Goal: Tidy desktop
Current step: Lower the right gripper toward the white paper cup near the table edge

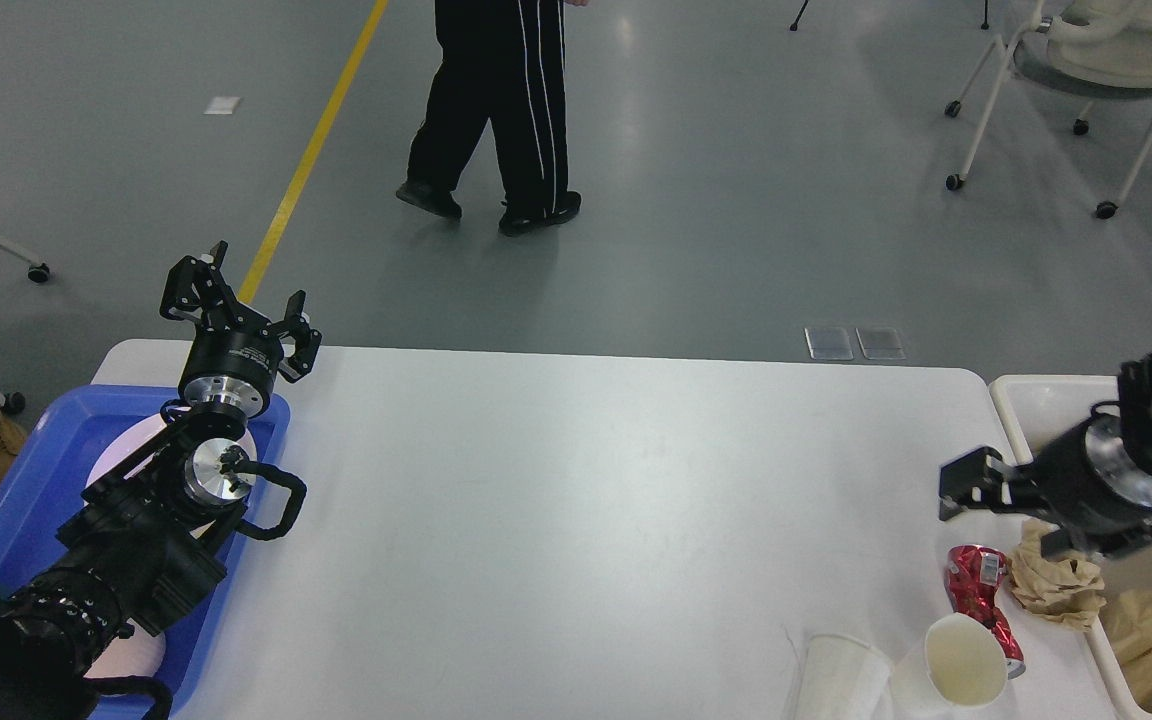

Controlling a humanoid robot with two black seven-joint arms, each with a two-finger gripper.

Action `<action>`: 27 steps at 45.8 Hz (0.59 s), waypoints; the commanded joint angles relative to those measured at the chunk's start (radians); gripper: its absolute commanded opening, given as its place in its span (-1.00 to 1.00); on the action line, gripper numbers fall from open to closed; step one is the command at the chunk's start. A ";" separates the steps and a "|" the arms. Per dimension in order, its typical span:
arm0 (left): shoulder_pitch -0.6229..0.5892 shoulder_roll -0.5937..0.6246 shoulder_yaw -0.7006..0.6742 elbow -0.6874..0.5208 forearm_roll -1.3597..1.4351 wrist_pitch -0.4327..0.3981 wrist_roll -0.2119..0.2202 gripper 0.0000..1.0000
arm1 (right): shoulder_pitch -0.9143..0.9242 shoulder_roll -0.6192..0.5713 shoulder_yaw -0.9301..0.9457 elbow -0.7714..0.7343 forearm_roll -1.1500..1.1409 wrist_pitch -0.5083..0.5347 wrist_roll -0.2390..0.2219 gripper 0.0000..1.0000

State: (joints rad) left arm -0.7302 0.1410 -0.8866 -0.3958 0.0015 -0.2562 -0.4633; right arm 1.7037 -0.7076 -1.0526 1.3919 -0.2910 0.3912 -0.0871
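The white desktop [576, 520] fills the middle of the head view. At its front right lie a crushed red can [976, 592], a crumpled brown paper wad [1058, 585] and two white paper cups, one upright [958, 662] and one lying down [836, 682]. My right gripper [1014, 510] hangs high over the right edge, well above the can and the paper wad, open and empty. My left gripper [241, 300] is raised over the table's back left corner, open and empty.
An off-white bin [1036, 398] with brown paper and foil stands against the table's right side. A blue tray [31, 480] holding a white plate [121, 455] sits at the left under my left arm. A person [501, 110] walks behind the table. A wheeled chair [1086, 60] stands at the back right.
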 commanded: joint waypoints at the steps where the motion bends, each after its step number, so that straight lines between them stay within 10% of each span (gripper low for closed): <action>1: 0.000 0.000 0.000 0.000 0.000 -0.001 0.000 0.94 | -0.073 -0.162 0.003 0.009 -0.106 0.002 0.010 1.00; 27: 0.000 0.000 0.000 0.000 0.000 0.000 0.000 0.94 | -0.351 -0.319 0.175 0.068 -0.112 -0.124 0.086 1.00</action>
State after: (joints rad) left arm -0.7302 0.1411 -0.8866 -0.3958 0.0015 -0.2562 -0.4633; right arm 1.4553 -1.0335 -0.9439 1.4774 -0.4050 0.3301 -0.0120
